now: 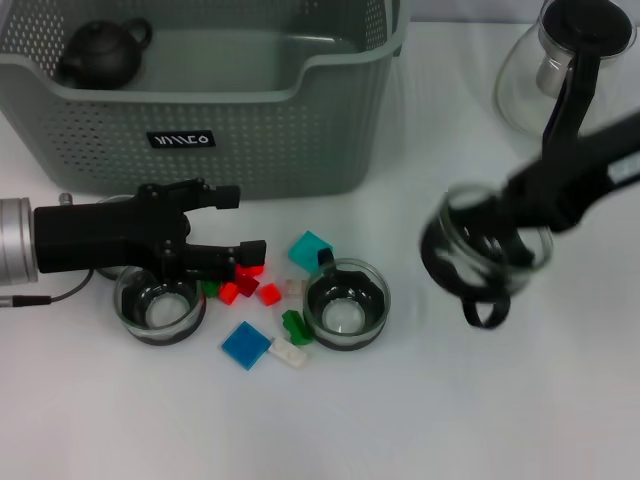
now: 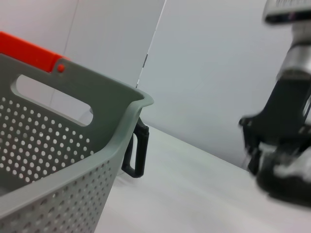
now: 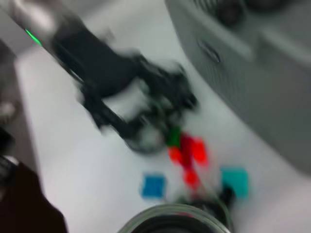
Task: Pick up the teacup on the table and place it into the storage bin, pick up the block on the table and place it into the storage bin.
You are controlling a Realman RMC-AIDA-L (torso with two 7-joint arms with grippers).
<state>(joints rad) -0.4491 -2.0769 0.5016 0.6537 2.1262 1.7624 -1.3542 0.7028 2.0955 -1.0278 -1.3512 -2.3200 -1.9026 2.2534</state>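
Right gripper (image 1: pixel 480 262), blurred, seems clamped on a glass teacup (image 1: pixel 478 258) above the white bench (image 1: pixel 450 400); left gripper (image 1: pixel 235 225), fingers parted, empty, over blocks (image 1: pixel 246 345) before the storage bin (image 1: pixel 250 130).

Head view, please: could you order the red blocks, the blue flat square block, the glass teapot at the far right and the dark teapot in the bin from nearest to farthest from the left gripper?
1. Red blocks, just beneath the left gripper.
2. Blue flat square block, nearer the front edge.
3. Dark teapot, inside the grey-green storage bin, back left.
4. Glass teapot, far right corner.
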